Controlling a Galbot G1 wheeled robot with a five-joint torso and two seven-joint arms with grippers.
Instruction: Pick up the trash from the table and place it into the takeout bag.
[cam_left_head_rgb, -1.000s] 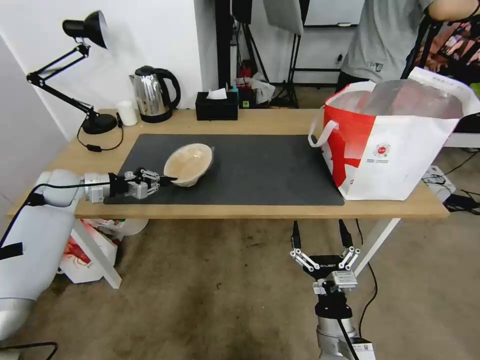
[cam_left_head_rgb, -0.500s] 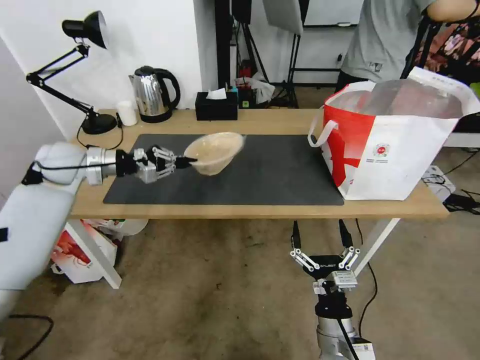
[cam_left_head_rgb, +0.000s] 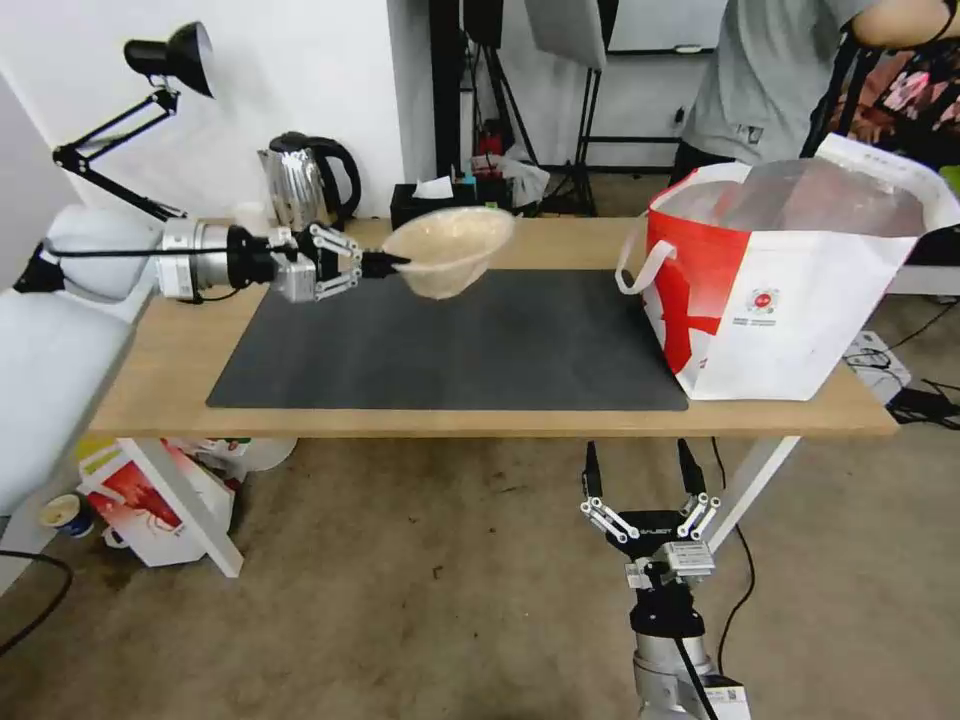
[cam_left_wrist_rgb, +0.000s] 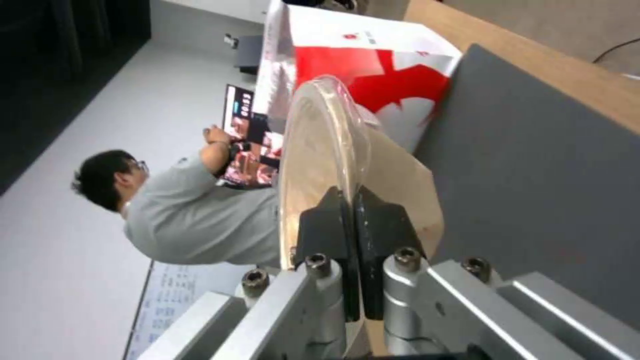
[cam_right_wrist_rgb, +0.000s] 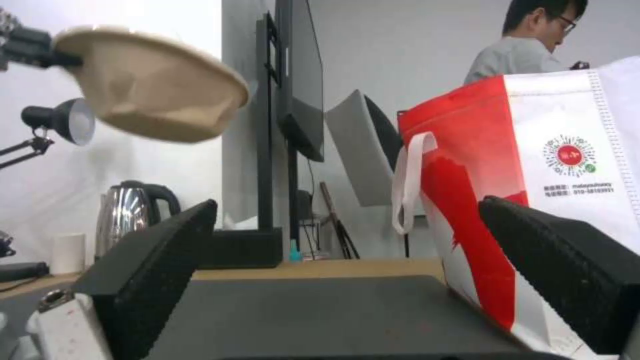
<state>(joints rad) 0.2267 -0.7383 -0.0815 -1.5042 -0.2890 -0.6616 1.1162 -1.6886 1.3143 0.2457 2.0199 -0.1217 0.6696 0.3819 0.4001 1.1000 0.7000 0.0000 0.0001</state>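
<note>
My left gripper is shut on the near rim of the beige paper bowl, which hangs in the air above the back left part of the dark mat. In the left wrist view its fingertips pinch the rim of the bowl. The takeout bag stands open at the table's right end, well to the right of the bowl. My right gripper is held open in front of the table, higher than its top. From the right wrist view I see the bowl aloft and the bag.
A desk lamp, a steel kettle, a small white cup and a black tissue box line the table's back edge. A person stands behind the bag. Boxes lie on the floor under the left end.
The left arm has lifted the bowl off the mat and carried it up, toward the back and to the right. The right arm has stayed still.
</note>
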